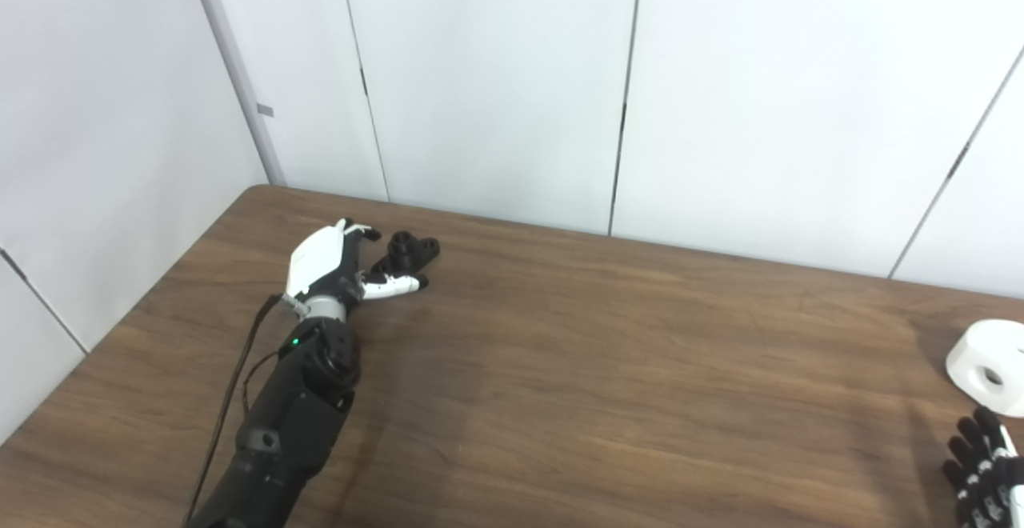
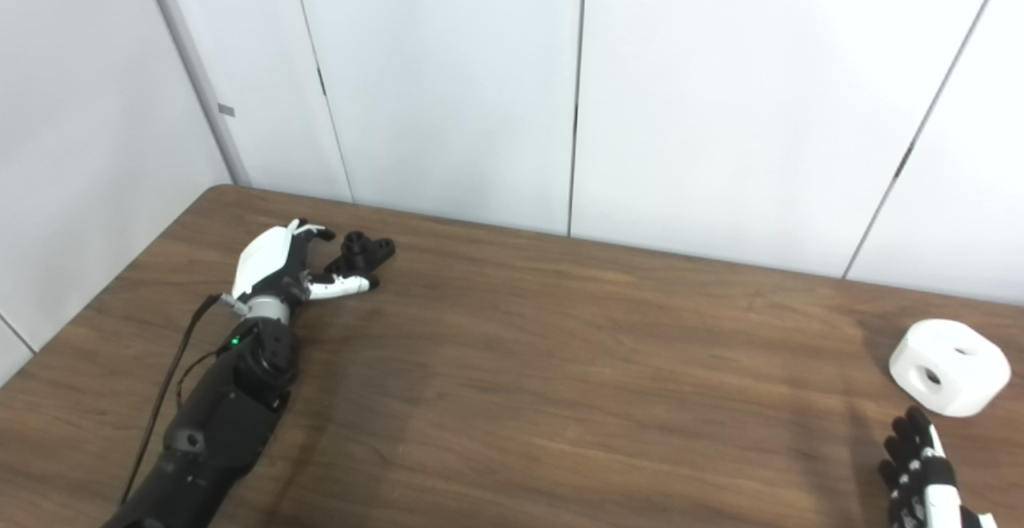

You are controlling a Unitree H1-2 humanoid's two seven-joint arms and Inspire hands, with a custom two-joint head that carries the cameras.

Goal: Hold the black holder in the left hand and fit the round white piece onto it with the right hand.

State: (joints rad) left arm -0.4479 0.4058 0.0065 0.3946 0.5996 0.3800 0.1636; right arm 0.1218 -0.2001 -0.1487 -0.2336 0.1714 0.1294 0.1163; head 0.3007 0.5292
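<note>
The two parts lie well apart on the worktop (image 2: 560, 368), one before each arm, so each hand can take its own. The black holder (image 1: 408, 254) rests at the far left, between the spread fingers of the left hand (image 1: 332, 264), not yet gripped. The round white piece (image 2: 950, 366) sits far right; the right hand (image 2: 920, 464), fingers extended, waits just short of it.

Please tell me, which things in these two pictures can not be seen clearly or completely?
- Right hand: cut off by the bottom edge in both views; its grip state is unclear.
- Round white piece: cropped by the right edge in the left eye view; whole in the right.
- Black holder: small, dark; whether the left hand touches it is unclear.
</note>
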